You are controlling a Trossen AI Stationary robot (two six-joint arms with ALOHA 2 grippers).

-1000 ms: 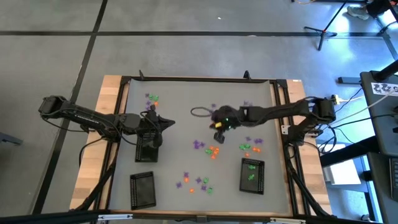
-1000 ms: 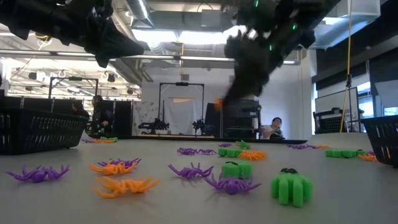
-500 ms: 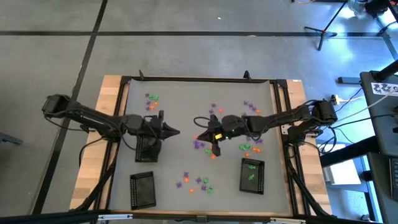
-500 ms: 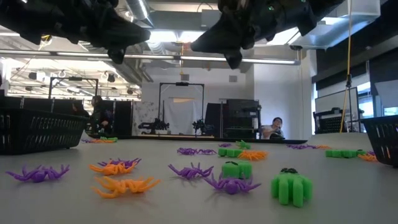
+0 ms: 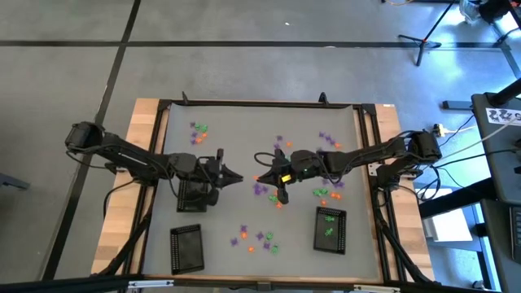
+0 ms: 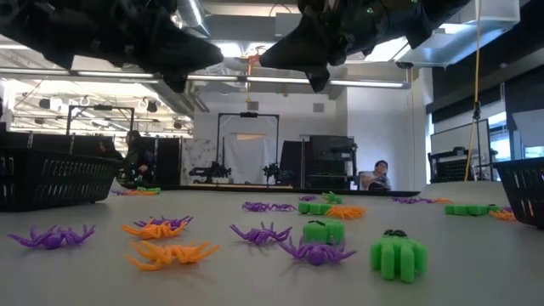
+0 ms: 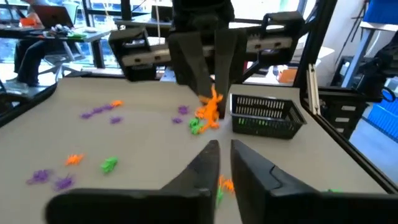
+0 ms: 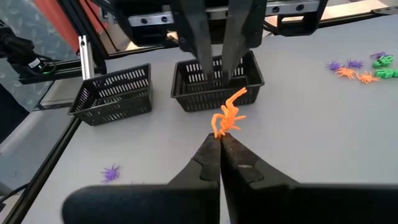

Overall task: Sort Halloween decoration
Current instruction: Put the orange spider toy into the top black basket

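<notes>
Handover step mid-table: right gripper (image 8: 220, 142) was clamped on 1 orange spider (image 8: 228, 114), held up off the table. Left gripper (image 7: 223, 149) faced it, fingers slightly apart, empty. Next, I'd judge: left closes on the spider, carries it to the tray (image 5: 194, 195).

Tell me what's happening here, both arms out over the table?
The right gripper is shut on an orange spider, held up over the middle of the table. The left gripper faces it from close by, fingers slightly apart and empty, as if for a handover. More orange, purple and green trinkets lie scattered on the table. Of the three trays, the right one holds green pieces.
</notes>
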